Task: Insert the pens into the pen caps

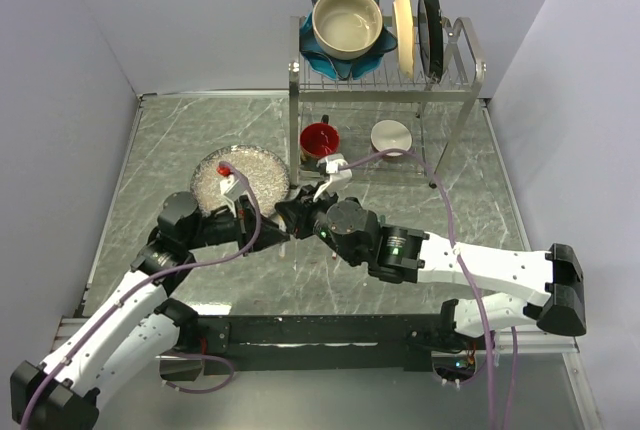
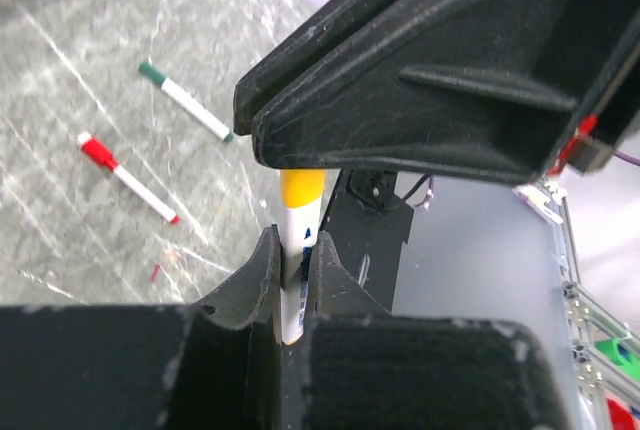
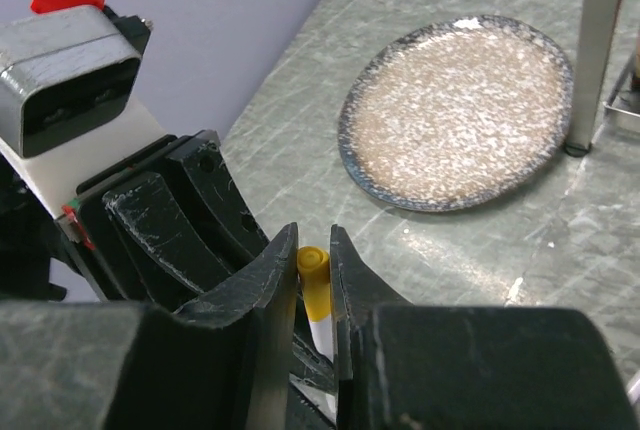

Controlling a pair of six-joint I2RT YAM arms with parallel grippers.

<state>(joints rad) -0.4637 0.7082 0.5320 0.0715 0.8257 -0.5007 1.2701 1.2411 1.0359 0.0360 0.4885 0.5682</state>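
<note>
Your left end effector (image 2: 293, 252) clamps the yellow pen (image 2: 292, 285), your right end effector (image 3: 312, 245) clamps the yellow cap (image 3: 315, 275) — one shared axis, so push straight.

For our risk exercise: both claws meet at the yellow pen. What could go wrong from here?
1. The right claw pinches the yellow cap close beside the left claw holding the yellow pen; they may collide.
2. If cap and barrel are misaligned, pushing could jam them or slip the pen loose onto the table.
</note>
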